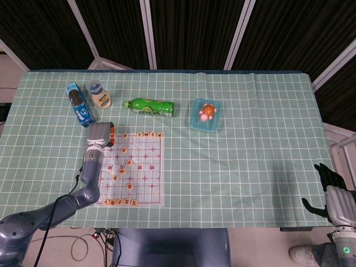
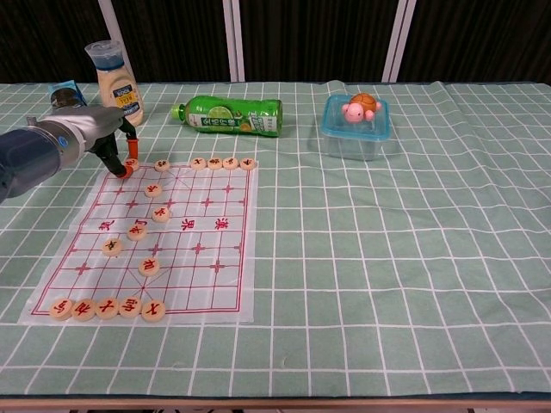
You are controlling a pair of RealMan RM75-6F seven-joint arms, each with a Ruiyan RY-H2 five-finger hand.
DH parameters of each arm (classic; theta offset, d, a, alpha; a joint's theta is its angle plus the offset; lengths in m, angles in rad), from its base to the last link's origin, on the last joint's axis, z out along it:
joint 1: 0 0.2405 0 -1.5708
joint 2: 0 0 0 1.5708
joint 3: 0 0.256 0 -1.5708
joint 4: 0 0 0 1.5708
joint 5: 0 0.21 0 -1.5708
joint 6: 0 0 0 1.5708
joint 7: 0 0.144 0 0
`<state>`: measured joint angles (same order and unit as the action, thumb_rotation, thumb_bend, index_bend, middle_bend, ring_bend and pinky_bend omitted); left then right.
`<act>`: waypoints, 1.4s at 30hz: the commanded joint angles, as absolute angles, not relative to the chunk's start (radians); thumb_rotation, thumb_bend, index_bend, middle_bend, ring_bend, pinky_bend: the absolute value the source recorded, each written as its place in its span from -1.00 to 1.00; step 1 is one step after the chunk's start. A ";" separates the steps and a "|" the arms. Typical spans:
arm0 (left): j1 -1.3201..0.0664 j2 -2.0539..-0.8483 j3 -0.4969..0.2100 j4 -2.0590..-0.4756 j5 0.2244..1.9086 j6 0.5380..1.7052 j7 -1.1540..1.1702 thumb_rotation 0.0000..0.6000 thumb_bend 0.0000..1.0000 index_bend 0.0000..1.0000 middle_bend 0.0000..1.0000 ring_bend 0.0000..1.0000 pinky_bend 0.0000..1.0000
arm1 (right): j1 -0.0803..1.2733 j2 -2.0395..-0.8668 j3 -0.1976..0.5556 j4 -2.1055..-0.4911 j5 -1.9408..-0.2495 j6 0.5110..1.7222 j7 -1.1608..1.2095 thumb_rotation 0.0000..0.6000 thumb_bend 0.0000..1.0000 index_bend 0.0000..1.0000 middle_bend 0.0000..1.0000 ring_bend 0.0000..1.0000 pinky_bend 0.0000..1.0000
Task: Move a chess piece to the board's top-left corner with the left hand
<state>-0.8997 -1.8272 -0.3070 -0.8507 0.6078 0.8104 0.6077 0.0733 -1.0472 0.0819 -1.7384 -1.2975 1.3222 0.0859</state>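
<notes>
In the head view, your left hand sits left of centre in the frame, over the top-left corner of the board. From above you see mostly its grey back, so you cannot tell here how the fingers lie. A piece peeks out at the hand's right edge, at that corner. Your right hand is at the lower right edge of the frame, off the table, fingers apart and holding nothing. Above the board, in the upper left, a blue pack lies flat and a white bottle stands; a green bottle lies on its side near the middle, and a blue tub with a toy turtle in it sits to its right.

In the chest view, your left hand comes in from the left edge of the frame, and its fingertips pinch the piece right at the board's top-left corner. The piece touches the board. The white bottle stands just behind the hand, the green bottle lies to its right, and the tub with the turtle is right of centre. Your right hand does not show in this view.
</notes>
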 commanded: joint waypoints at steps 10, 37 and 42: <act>-0.897 -1.824 -0.313 -0.852 0.611 0.812 0.610 1.00 -0.34 -0.09 1.00 0.95 0.99 | 0.073 -1.047 0.081 -1.742 -1.296 1.321 0.086 1.00 -0.35 -1.00 -1.00 -1.00 -1.00; -0.749 -1.586 -0.323 -1.323 0.830 1.072 0.442 1.00 -0.51 -0.56 0.42 0.40 0.45 | 0.070 -1.052 0.076 -1.729 -1.317 1.333 0.082 1.00 -0.35 -1.00 -1.00 -1.00 -1.00; -0.634 -1.465 -0.267 -1.517 0.953 1.237 0.411 1.00 -0.55 -0.80 -0.23 -0.14 0.02 | 0.071 -1.056 0.076 -1.721 -1.329 1.341 0.072 1.00 -0.36 -1.00 -1.00 -1.00 -1.00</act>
